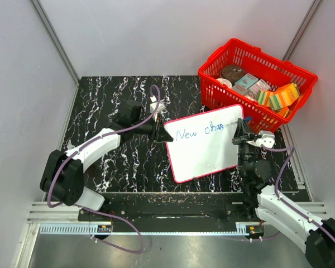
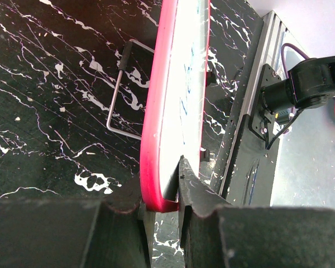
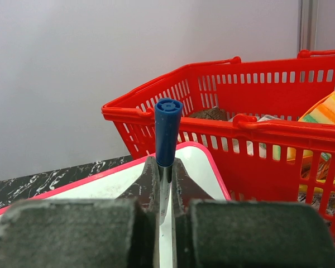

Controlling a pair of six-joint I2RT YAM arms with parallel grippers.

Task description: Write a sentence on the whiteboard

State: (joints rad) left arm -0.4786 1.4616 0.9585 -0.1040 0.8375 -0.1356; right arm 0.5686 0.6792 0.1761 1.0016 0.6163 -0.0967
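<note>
The whiteboard [image 1: 206, 151], white with a red rim, lies tilted on the black marbled table. My left gripper [image 1: 159, 133] is shut on its left edge; in the left wrist view the jaws pinch the red rim [image 2: 156, 190] from both sides. Blue script reading "New chan" forms the sentence [image 1: 198, 132] along the board's top. My right gripper [image 1: 241, 129] hovers over the board's right end, just past the last letter. It is shut on a marker [image 3: 167, 131] with a blue end, standing upright between the fingers over the whiteboard [image 3: 100, 184].
A red basket [image 1: 279, 64] full of packaged goods stands at the back right, close behind the board and the right gripper; its wall [image 3: 257, 145] fills the right part of the right wrist view. A wire stand [image 2: 120, 92] shows behind the board. Grey walls enclose the table.
</note>
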